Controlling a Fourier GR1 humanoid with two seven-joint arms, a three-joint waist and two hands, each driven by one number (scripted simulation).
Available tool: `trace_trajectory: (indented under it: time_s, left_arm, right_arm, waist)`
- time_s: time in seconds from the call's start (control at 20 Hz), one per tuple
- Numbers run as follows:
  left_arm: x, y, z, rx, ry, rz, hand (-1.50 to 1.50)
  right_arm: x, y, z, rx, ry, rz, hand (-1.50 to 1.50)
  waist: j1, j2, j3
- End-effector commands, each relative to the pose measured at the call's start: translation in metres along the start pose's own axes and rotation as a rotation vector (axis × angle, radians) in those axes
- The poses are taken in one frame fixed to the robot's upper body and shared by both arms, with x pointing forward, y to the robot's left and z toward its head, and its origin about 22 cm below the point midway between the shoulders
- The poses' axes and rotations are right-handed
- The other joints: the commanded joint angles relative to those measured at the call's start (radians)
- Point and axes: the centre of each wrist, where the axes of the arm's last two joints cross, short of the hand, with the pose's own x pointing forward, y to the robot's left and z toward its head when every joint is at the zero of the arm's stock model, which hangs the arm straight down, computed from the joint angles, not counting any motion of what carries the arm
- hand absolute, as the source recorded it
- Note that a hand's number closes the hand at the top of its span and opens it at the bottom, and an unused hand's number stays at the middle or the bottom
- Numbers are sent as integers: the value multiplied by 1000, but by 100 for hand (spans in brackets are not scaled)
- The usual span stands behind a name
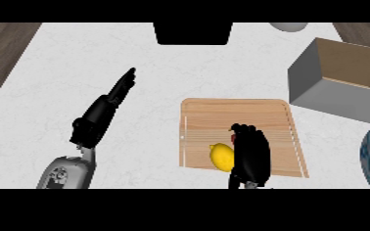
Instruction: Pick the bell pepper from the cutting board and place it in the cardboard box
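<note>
White counter (108, 54): we see our right hand (250, 151) curled over the cutting board (239, 115) beside a lemon (221, 155), grasp hidden; left hand (101, 110) straight-fingered, cardboard box (329, 78) well apart.

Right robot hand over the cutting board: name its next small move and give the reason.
Probably close and lift. The right robot hand sits low on the cutting board, fingers curled over something reddish, likely the bell pepper, beside the lemon. The cardboard box lies further off to the right, so lifting comes first.
</note>
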Motion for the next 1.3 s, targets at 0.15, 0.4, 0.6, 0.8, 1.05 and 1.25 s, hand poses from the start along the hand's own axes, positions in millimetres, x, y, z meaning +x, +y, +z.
trace_trajectory:
  time_s: [0.15,0.4,0.6,0.8,1.05,1.25]
  left_arm:
    - [14,8,-12,2,-1,-5,0]
    - [9,1,3,3,8,-2,0]
    - [-3,7,-5,31,8,-7,0]
    - [-5,13,-3,2,20,-2,0]
    - [7,-1,16,0,-11,19,0]
    - [-5,-4,-2,23,-4,-16,0]
  right_arm:
    - [-9,8,-18,-51,-31,117,150]
    - [-112,-17,-11,34,-170,5,150]
    - [-174,-46,-9,56,-270,-32,150]
    - [-180,-66,0,-110,-229,-17,150]
    - [-191,-109,8,-224,-235,-45,150]
    - [-182,-154,53,-239,-315,-78,150]
  waist:
    - [0,14,11]
    - [-9,12,11]
    - [-18,14,11]
    - [-13,12,10]
    - [-7,10,10]
    - [-24,11,9]
